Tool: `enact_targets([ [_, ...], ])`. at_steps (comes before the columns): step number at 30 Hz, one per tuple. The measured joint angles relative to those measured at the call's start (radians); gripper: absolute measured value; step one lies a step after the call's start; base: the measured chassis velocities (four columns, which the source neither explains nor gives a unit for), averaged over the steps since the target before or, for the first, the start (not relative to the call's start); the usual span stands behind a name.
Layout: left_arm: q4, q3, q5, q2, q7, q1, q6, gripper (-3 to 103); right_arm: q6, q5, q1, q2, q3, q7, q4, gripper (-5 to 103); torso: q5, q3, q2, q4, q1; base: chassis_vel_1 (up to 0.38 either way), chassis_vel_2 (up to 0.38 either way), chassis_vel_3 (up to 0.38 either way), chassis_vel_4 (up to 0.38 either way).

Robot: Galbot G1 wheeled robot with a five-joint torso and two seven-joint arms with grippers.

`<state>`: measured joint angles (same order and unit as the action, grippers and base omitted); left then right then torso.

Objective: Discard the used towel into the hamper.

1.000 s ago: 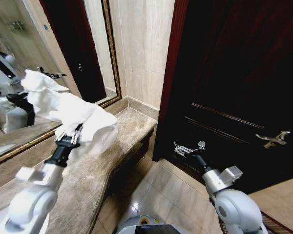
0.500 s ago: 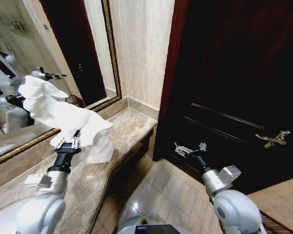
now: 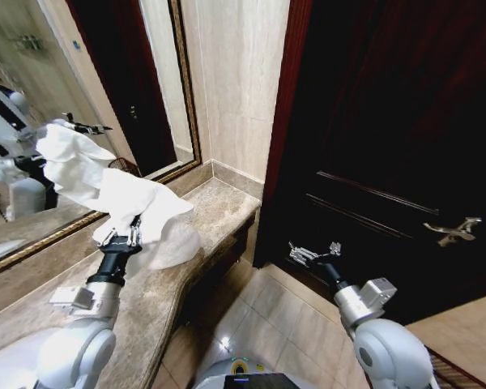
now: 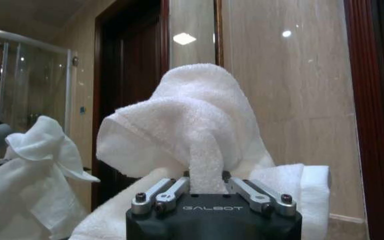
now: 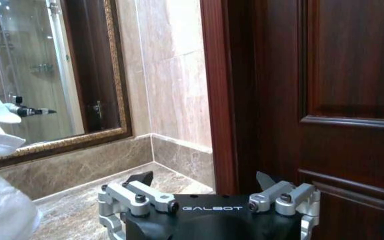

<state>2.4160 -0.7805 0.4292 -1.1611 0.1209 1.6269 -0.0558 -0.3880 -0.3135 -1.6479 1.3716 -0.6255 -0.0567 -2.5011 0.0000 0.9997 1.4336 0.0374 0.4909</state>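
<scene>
Marble lines this bathroom corner: a brown stone tabletop (image 3: 219, 212) runs from lower left toward the centre of the head view, under a gilt-framed mirror (image 3: 81, 89) at upper left and beige wall tiles. On the right stands a dark wooden door (image 3: 389, 121) with a brass handle (image 3: 452, 230) at mid-right.

A white towel (image 3: 134, 207) sits left of centre in the head view, bunched and lifted above the tabletop, its lower folds hanging close to the stone. The left end effector (image 3: 123, 237) is clamped on it from below; in the left wrist view a fold of towel (image 4: 199, 135) stands up between the closed fingers (image 4: 168, 190), with its reflection in the mirror at lower left.

Lower centre-right in the head view, the right end effector (image 3: 313, 250) hangs over the tiled floor (image 3: 267, 316) in front of the door, its fingers (image 5: 138, 192) apart and holding nothing.
</scene>
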Motion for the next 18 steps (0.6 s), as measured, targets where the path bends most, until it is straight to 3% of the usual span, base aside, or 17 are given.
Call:
enact_targets([
  [7, 0.001, 0.009, 0.002, -0.002, 0.004, -0.006, 0.005, 14, 0.0, 0.001, 0.001, 0.0, 0.001, 0.0, 0.0, 100, -0.0006, 0.0, 0.0, -0.0002, 0.0, 0.105, -0.122, -0.119, 0.116],
  [18, 0.02, 0.012, 0.003, 0.002, 0.001, -0.004, 0.009, 14, 0.003, 0.001, -0.004, 0.006, 0.002, -0.002, 0.001, 100, 0.0002, 0.0, 0.0, -0.0002, -0.001, 0.225, -0.219, -0.209, 0.218],
])
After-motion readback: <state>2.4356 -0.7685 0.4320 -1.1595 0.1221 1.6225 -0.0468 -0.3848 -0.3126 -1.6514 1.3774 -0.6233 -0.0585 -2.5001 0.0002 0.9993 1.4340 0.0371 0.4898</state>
